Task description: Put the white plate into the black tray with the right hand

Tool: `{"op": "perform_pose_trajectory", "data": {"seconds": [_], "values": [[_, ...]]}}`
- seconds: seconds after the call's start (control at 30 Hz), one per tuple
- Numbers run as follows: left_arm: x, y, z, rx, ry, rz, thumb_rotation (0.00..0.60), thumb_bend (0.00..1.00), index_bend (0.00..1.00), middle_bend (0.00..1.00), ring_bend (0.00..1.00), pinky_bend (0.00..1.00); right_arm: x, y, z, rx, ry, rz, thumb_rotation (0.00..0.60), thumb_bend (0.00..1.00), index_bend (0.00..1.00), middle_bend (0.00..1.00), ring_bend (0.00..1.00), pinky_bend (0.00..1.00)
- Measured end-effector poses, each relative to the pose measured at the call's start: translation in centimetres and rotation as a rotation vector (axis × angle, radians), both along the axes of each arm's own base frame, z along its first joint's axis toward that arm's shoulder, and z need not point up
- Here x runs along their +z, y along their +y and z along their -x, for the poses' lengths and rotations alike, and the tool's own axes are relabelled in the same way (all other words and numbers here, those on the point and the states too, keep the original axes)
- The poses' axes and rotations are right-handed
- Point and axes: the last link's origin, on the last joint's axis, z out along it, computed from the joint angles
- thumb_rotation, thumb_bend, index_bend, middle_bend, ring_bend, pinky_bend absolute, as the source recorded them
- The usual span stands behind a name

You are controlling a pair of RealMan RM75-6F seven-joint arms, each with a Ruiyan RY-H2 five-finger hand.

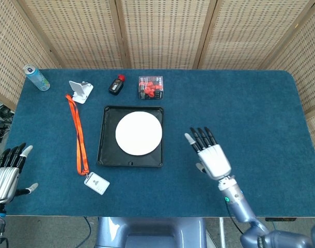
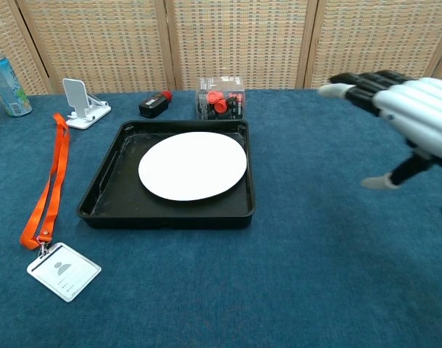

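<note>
Left hand (image 1: 5,173): raised at near left table edge, fingers spread, nothing held; seen in head view only.

Left to right from there:
- Can (image 1: 36,77), far left corner.
- Phone stand (image 1: 81,91), lanyard (image 1: 76,133) running toward near edge, badge (image 1: 97,183) at its end.
- Small black device (image 1: 115,84), red-topped.
- Tray (image 1: 104,150), black, flat on blue table (image 1: 250,113), between the two hands and well apart from both.
- Plate (image 1: 139,133), white, round, no long axis; flat inside tray, wholly within rim, nearer tray's right wall.
- Clear box (image 1: 150,87) with red pieces, just beyond tray's far edge.

Right hand (image 1: 211,155): raised clear of table, fingers apart and extended, empty; palm down in head view. Plate to left of this hand and slightly farther out, not touching; right hand much the nearer of the two.

Judgement: plate seated in tray, placement apparently complete; no further grasp called for, only clearance from tray rim.
</note>
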Motion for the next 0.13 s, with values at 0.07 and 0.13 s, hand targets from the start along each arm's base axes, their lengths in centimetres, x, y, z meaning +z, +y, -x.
{"op": "perform_pose_trajectory", "data": {"seconds": [0.07,0.13], "values": [[0.0,-0.1,-0.2,-0.008,0.006,-0.001,0.600,0.03,0.00,0.00,0.00,0.00,1.4,1.5,2.1,-0.045,-0.009,0.013,0.600,0.00,0.00,0.00,0.00,0.00],[-0.1,-0.2,-0.4,-0.015,0.013,0.000,0.600,0.03,0.00,0.00,0.00,0.00,2.5,2.7,3.7,-0.081,-0.016,0.023,0.600,0.00,0.00,0.00,0.00,0.00]]}}
